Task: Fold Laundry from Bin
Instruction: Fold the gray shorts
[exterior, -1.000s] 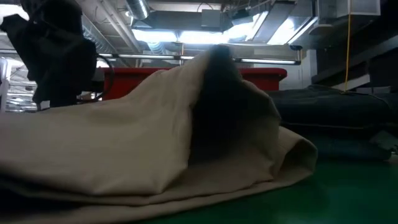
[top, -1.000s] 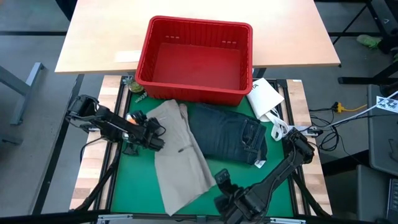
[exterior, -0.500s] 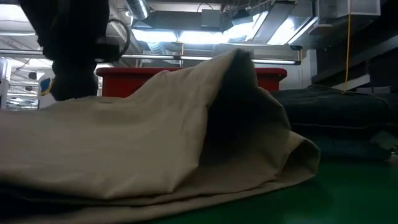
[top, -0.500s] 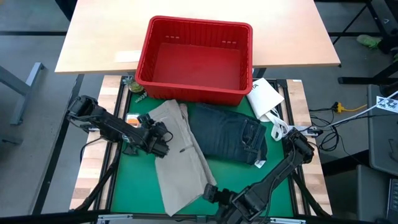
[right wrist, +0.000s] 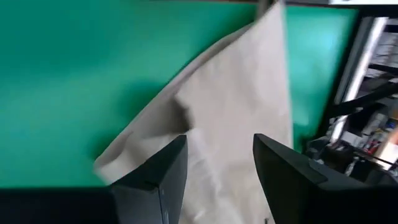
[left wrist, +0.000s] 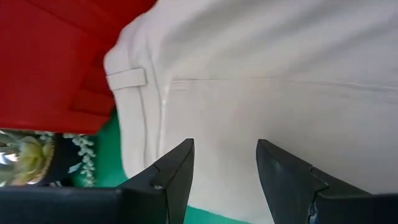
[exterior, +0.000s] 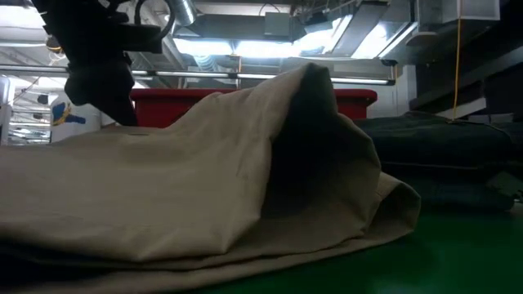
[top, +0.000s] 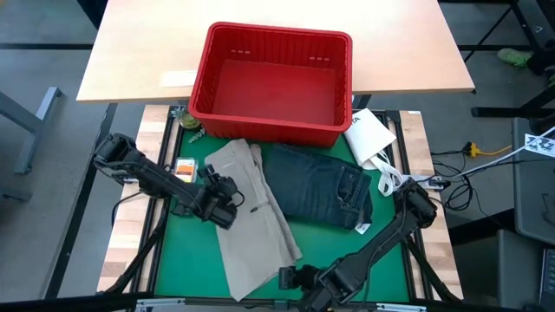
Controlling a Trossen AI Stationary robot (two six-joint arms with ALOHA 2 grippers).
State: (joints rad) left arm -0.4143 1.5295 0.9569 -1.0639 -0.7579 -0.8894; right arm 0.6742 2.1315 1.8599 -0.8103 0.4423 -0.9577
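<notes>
The tan khaki trousers lie lengthwise on the green mat, their waistband toward the red bin, which holds no garment. Folded denim jeans lie to their right. My left gripper hangs open just above the trousers' left edge near the waistband, clear of the cloth in the low view. My right gripper stands open at the trousers' near leg end, with the cloth showing beyond its fingers.
A white packet lies right of the bin. A small orange item and a green sprig lie on the mat's far left. The bin stands across the far edge. Bare mat shows left of the trousers and at the near right.
My left gripper has risen and moved toward the table's right and near edges, coming over the trousers' left edge. My right gripper has rolled about its axis and moved from beside the trousers' right edge toward the near edge and left, down to the leg end.
</notes>
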